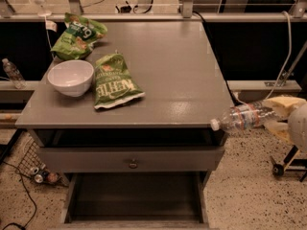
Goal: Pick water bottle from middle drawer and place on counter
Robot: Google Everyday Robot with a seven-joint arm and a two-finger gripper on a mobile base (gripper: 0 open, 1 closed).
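The water bottle (pixel 242 117), clear with a white cap, lies sideways in the air at the cabinet's front right corner, cap pointing left and almost touching the counter's edge. My gripper (pixel 269 117) comes in from the right edge, and its pale fingers (pixel 283 103) are shut on the bottle's base end. The counter (pixel 168 66) is the smooth grey cabinet top to the left of the bottle. The middle drawer (pixel 70 202) is pulled out at the bottom, with a bare dark floor.
A white bowl (pixel 71 76) and two green chip bags (pixel 115 83) (pixel 76 35) sit on the counter's left half. A drawer front with a round knob (pixel 133 164) is closed above the open drawer. Another clear bottle (pixel 12 73) stands far left. A wheeled stand (pixel 283 164) is at the right.
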